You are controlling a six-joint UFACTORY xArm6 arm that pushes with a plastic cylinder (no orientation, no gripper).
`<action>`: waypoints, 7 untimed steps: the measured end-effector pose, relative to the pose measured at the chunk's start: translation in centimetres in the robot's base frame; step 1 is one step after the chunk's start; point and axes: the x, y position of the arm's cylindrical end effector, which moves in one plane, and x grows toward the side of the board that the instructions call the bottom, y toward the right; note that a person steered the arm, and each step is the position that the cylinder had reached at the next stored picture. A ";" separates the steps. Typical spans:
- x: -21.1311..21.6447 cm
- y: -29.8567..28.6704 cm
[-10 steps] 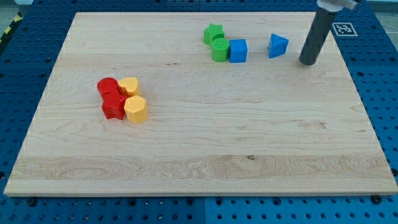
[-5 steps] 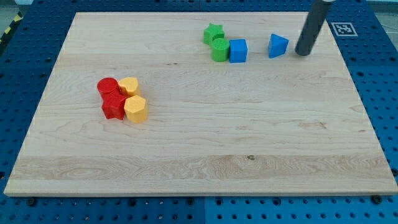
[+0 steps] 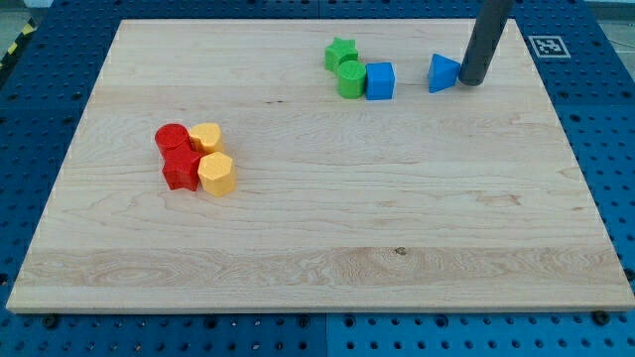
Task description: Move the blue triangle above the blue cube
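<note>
In the camera view, we are seeing my tip resting on the wooden board, right against the right-hand edge of the blue triangle; we cannot tell whether the two are quite touching. The arm is carrying no hand or jaws, only the dark rod. The blue triangle is sitting near the view's top, well to the right of the blue cube, with bare wood lying between them. The blue cube is touching a green cylinder, and a green star is sitting just behind that. Towards the view's left, a red cylinder, a red star-like block and two yellow blocks are huddling together.
</note>
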 end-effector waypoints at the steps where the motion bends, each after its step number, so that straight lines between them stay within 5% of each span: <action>1: -0.1 -0.5; 7: 1.8 -2.8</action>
